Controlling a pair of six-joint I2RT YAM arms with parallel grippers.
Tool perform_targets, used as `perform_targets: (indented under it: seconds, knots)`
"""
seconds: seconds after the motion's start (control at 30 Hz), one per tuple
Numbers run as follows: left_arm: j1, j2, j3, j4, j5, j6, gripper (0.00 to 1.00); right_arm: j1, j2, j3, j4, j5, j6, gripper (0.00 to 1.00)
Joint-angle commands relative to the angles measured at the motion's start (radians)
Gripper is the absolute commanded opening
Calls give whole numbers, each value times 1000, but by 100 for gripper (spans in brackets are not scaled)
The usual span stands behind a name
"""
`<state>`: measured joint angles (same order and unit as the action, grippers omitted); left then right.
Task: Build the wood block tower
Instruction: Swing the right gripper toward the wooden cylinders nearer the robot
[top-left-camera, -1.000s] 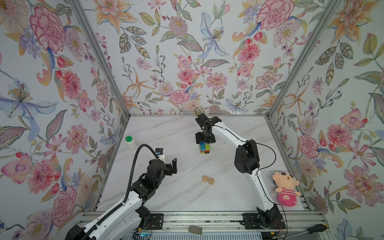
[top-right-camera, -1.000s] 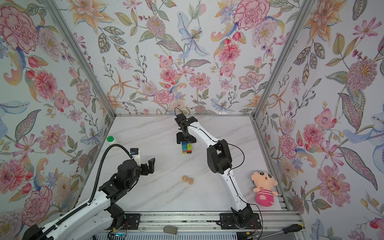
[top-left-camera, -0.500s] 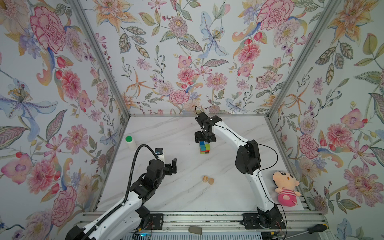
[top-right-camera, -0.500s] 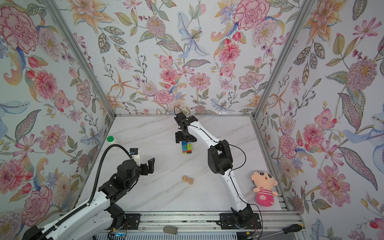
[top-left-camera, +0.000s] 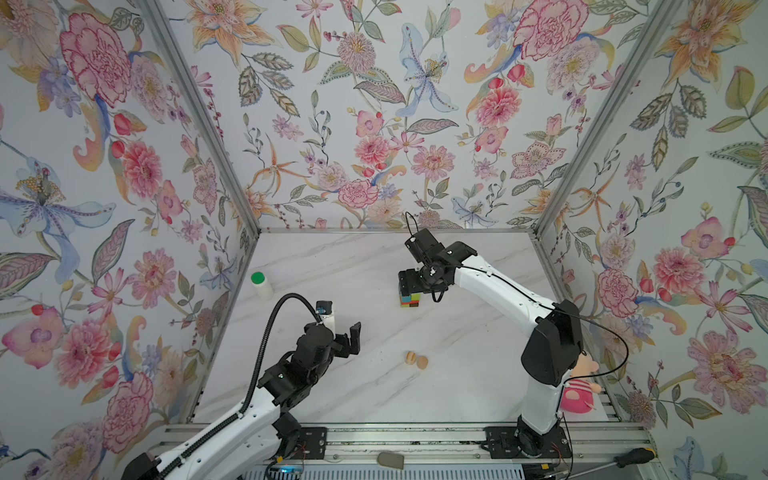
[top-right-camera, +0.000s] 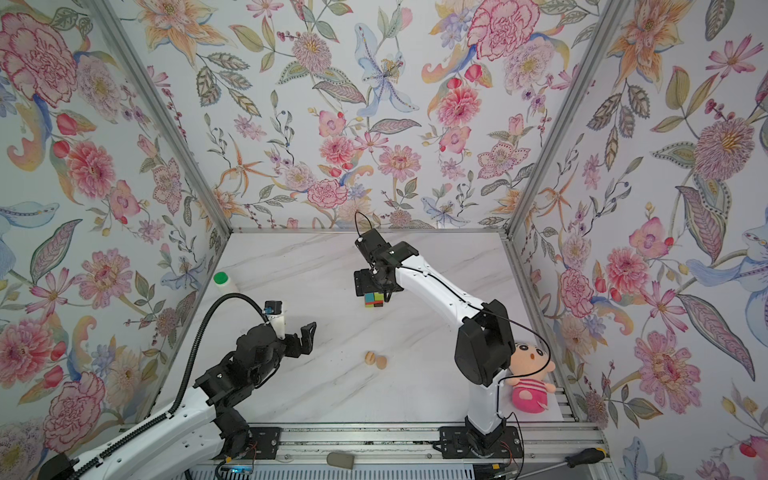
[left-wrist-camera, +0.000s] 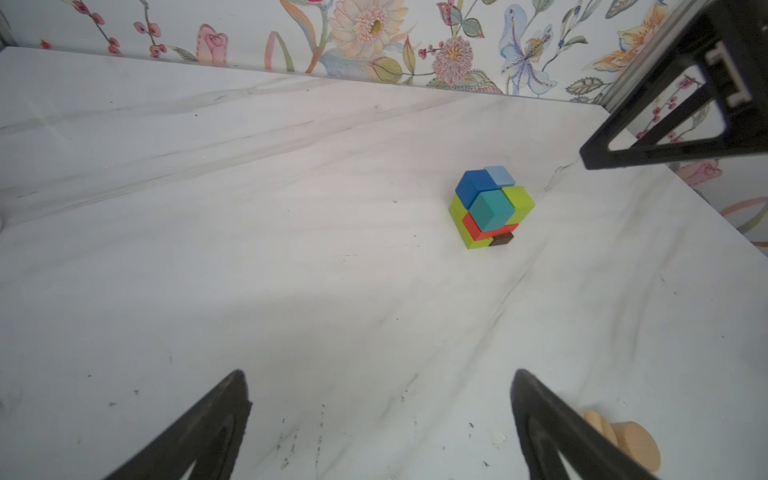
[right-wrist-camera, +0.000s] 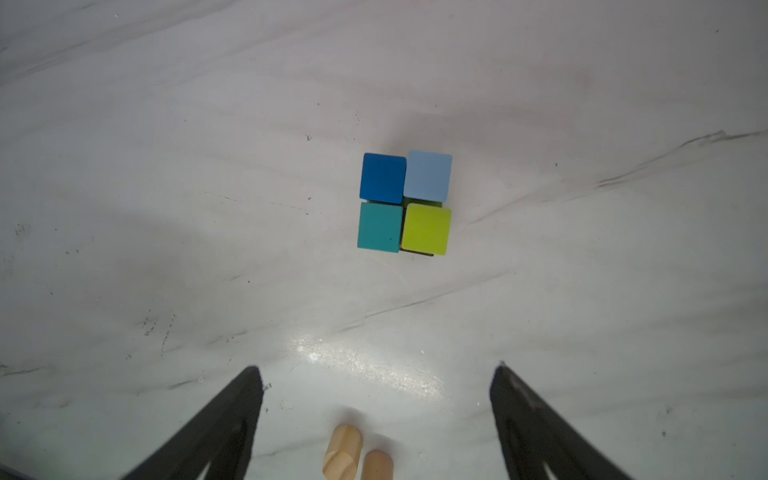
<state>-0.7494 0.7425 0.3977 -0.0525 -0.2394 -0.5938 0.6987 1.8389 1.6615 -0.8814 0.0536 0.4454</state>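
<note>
The tower (top-left-camera: 410, 300) (top-right-camera: 374, 300) is a compact stack of wood blocks at mid-table. From the side it shows brown, red and yellow-green below teal and blue (left-wrist-camera: 490, 208). Its top (right-wrist-camera: 405, 203) is four squares: dark blue, light blue, teal, yellow-green. My right gripper (top-left-camera: 409, 284) (right-wrist-camera: 377, 368) hovers open just above it, holding nothing. Two rounded tan pieces (top-left-camera: 417, 360) (top-right-camera: 375, 360) (right-wrist-camera: 357, 455) lie side by side on the table nearer the front. My left gripper (top-left-camera: 345, 343) (left-wrist-camera: 379, 374) is open and empty, to the left of the tan pieces (left-wrist-camera: 623, 440).
A white green-capped bottle (top-left-camera: 261, 284) (top-right-camera: 222, 279) stands near the left wall. A pink plush doll (top-left-camera: 579, 395) (top-right-camera: 530, 382) lies at the right front behind my right arm's base. Floral walls close three sides. A screwdriver (top-left-camera: 631, 457) rests on the front rail.
My right arm has risen and shifted sideways above the tower. The left arm, the tower and the tan pieces have not moved.
</note>
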Motion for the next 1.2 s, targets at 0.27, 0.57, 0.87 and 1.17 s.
perform_targets:
  seconds: [0.27,0.57,0.87,1.17]
  knots:
    - [-428,90,97,-93,-306,-188,99,-2,-395,-536,177,-30,55,85]
    - [-680,205,150,-151,-460,-323,99,8,-614,-742,191,-51,73,83]
    - [-738,261,182,-159,-489,-335,99,15,-714,-816,191,-55,84,83]
    - [-706,177,170,-231,-514,-306,99,43,-703,-835,214,-66,91,78]
